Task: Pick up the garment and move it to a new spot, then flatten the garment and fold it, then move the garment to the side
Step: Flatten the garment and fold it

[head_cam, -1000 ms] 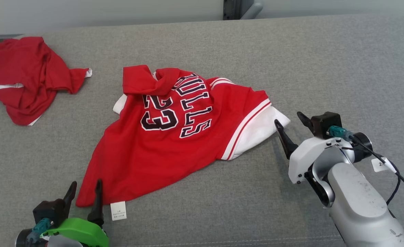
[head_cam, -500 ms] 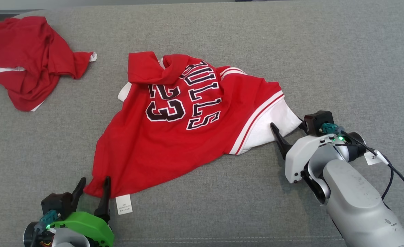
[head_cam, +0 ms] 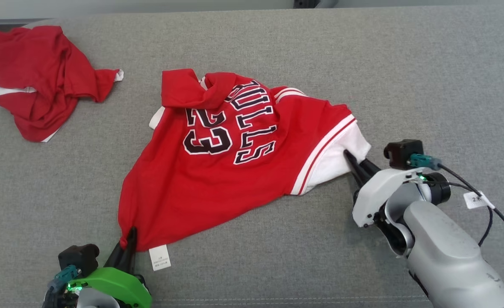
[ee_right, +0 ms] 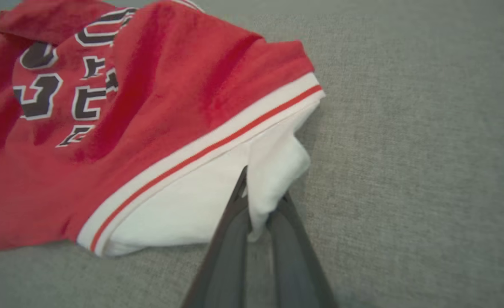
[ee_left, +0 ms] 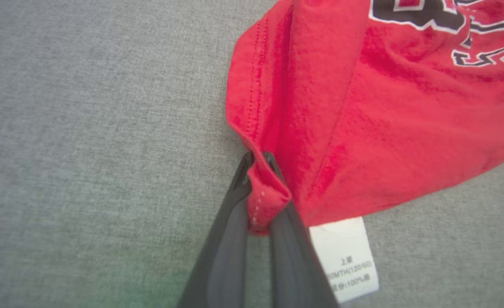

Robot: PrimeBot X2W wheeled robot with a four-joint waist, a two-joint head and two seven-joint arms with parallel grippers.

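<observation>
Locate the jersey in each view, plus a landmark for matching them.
Head: jersey at centre, between left hand and right hand.
Left wrist: jersey fills the right half, red corner pinched in the left hand.
Right wrist: jersey across left and centre, white sleeve pinched in the right hand.
Shared landmark: the black print on the jersey.

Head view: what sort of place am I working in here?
Likely a clothes-folding test station: a wide grey fabric-covered surface, a red jersey pinched by the left gripper and right gripper, and a second crumpled red garment at far left.
</observation>
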